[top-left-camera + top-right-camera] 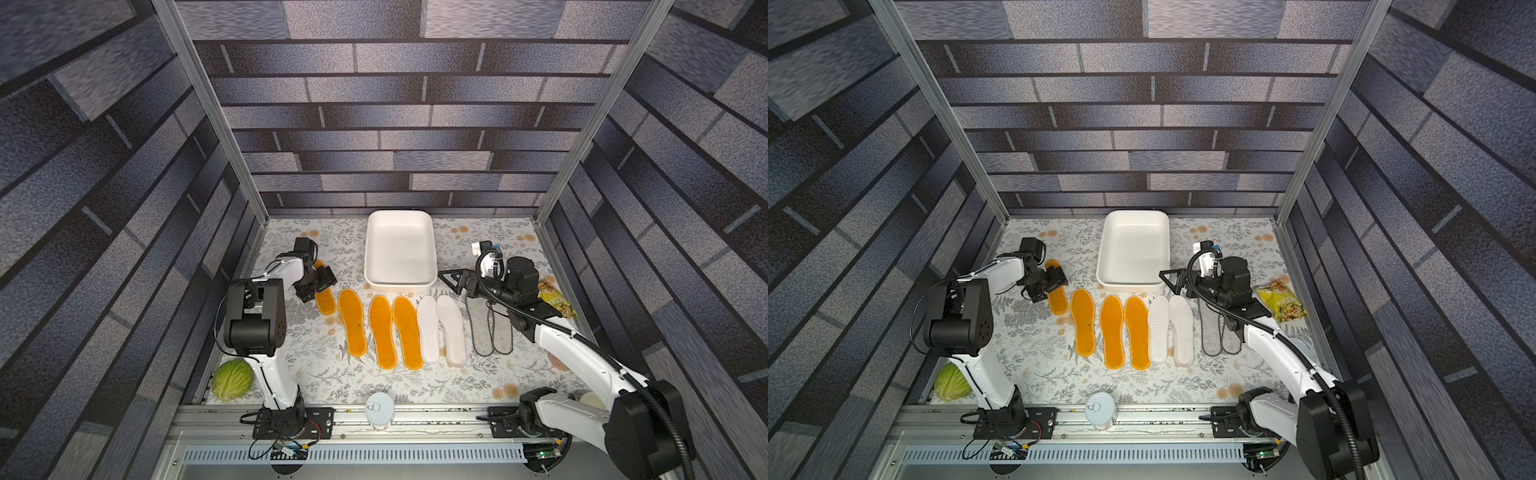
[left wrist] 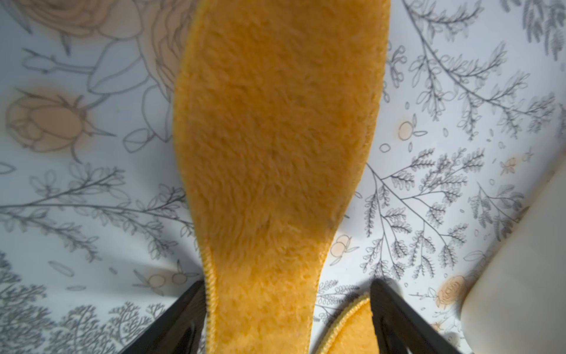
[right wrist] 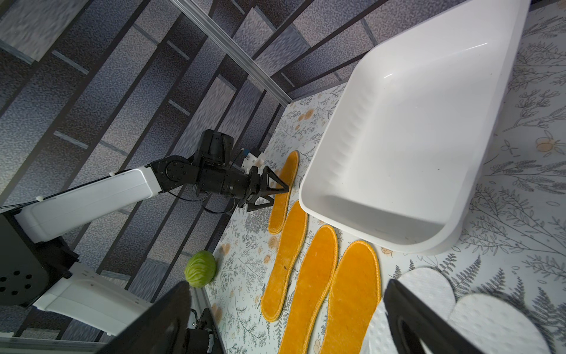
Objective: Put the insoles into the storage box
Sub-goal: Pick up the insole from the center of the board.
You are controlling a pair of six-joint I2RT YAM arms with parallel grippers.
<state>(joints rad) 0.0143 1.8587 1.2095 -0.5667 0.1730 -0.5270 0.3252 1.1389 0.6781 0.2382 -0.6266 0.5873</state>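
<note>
Left pincer (image 2: 284,285) gapes astride the far-left orange insole (image 1: 325,301), lying left of the empty box (image 1: 399,249).
Soft, light, floppy plush; I judge a pinch across its narrow waist holds best.

Plain white box (image 1: 399,249). In front of the box: four orange insoles (image 1: 351,324) with yellow stitched edges, two white insoles (image 1: 428,328) with dotted texture, two grey insoles (image 1: 482,326) with dark edging. Under the box, tablecloth (image 1: 316,374): white, grey leaf sprigs, pale orange flowers. Green cabbage (image 1: 232,379). Yellow bag (image 1: 1281,303). Behind the box, walls (image 1: 395,104): grey-blue brick pattern.
</note>
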